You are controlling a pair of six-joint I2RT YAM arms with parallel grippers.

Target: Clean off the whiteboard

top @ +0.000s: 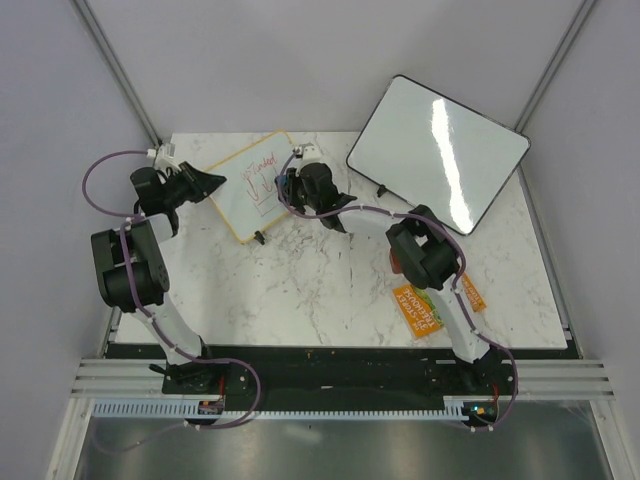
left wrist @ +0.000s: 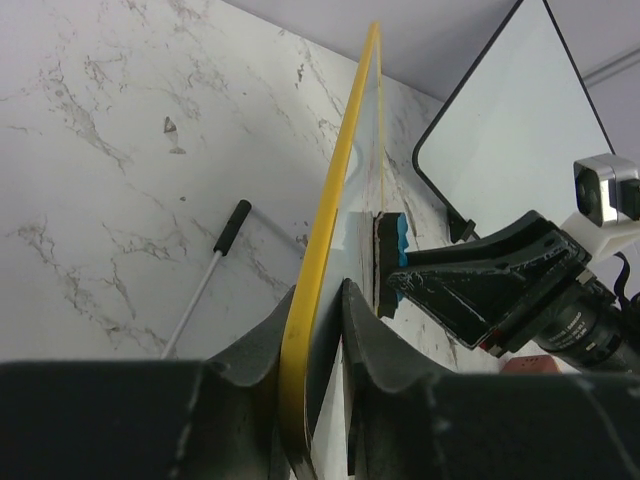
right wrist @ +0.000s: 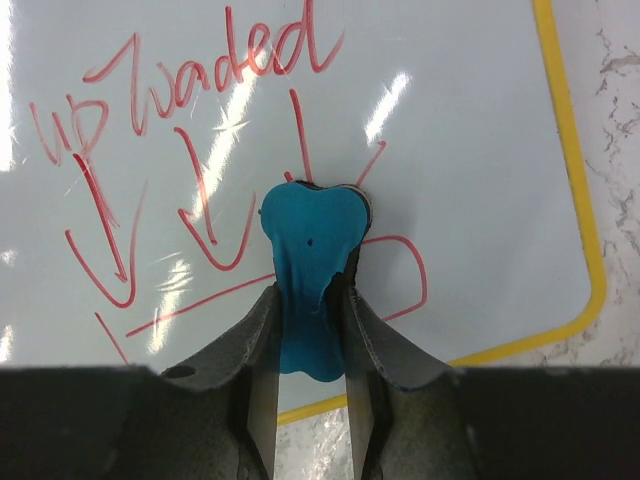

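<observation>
The whiteboard (top: 250,195) is sitting at about 11 o'clock on the table (top: 330,290), with the two arms at either side of it. The left gripper (left wrist: 322,320) is pinching the yellow frame at the board's 9 o'clock edge, its fingers pressed on both faces, so it is steadying the board. The right gripper (right wrist: 308,300) is closed around a blue eraser (right wrist: 312,225) and is pressing it against the writing side. In the right wrist view the eraser is touching the board below the red word (right wrist: 190,70), near the bottom of the rightmost arrow. The word, the arrows and the lines under them are all showing, so I judge that the wiping step is only starting and most of the task is not yet done.

The next move is probably asking for a sweep of the eraser toward 11 o'clock across the word, with even pressure. The left gripper should be holding firm, otherwise the board may slide or tip.
</observation>
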